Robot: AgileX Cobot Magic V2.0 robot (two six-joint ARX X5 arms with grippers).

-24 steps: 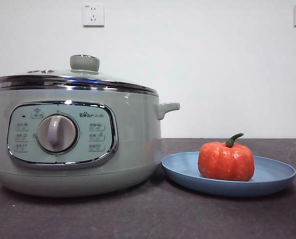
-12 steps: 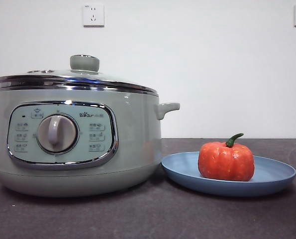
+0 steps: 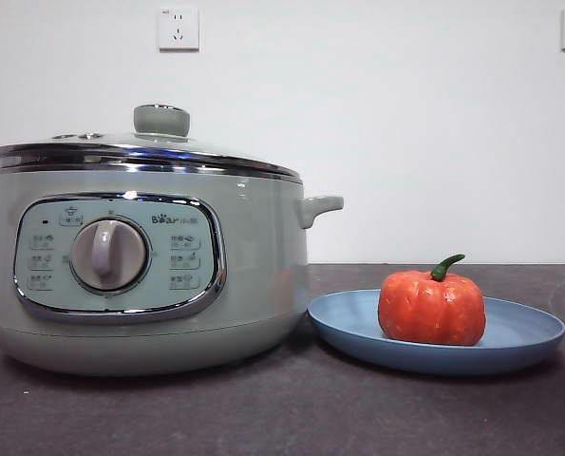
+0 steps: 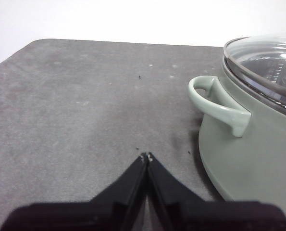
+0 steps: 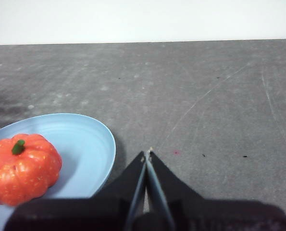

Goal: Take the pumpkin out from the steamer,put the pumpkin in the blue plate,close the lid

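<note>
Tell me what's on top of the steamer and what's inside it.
The lid sits closed on the steamer. Through its glass only glare and dim shapes show; the contents cannot be made out.

Steamer (image 3: 149,275) left handle cropped

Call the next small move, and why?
Probably none beyond staying parked: the pumpkin sits in the blue plate, the lid sits on the steamer, and the left gripper and right gripper are shut, holding nothing.
</note>
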